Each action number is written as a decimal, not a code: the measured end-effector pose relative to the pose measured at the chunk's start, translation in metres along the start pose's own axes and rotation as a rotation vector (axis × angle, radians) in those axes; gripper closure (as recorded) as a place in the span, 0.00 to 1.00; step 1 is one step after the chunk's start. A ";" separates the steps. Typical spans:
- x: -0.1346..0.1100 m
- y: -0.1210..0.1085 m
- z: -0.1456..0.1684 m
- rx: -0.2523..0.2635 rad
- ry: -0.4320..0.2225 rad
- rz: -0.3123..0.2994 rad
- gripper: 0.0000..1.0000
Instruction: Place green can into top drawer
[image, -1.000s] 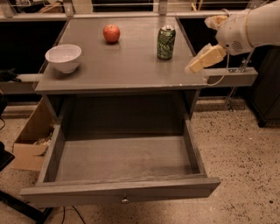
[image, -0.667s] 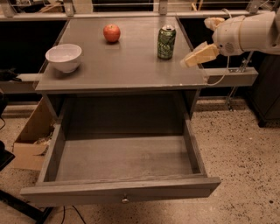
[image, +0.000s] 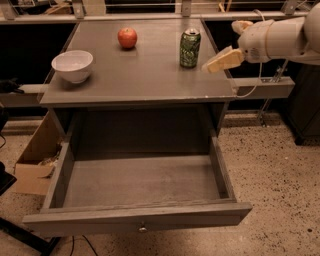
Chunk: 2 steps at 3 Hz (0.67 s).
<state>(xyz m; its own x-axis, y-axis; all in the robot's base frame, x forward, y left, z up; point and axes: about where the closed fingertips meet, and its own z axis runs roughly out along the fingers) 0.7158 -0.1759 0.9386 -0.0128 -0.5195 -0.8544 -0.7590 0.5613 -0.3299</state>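
While the green can (image: 190, 48) stands upright on the tabletop (image: 135, 75), the gripper (image: 224, 50) hovers just right of it, jaws apparently parted. A glancing approach could topple the can before it reaches the open top drawer (image: 140, 180) below.

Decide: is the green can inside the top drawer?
No: the green can stands on the tabletop, with the gripper beside it.

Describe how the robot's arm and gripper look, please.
The gripper, just right of the green can, is pale yellow and wedge-shaped. The arm behind it is a thick, rounded white tube with a thin tan ring. A thin pale cable hangs below it.
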 end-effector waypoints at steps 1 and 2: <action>0.005 -0.023 0.023 0.042 -0.049 0.046 0.00; 0.007 -0.049 0.064 0.064 -0.118 0.125 0.00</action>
<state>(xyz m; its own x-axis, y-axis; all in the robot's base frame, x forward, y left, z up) 0.7948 -0.1657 0.9235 -0.0251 -0.3661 -0.9302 -0.7130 0.6588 -0.2401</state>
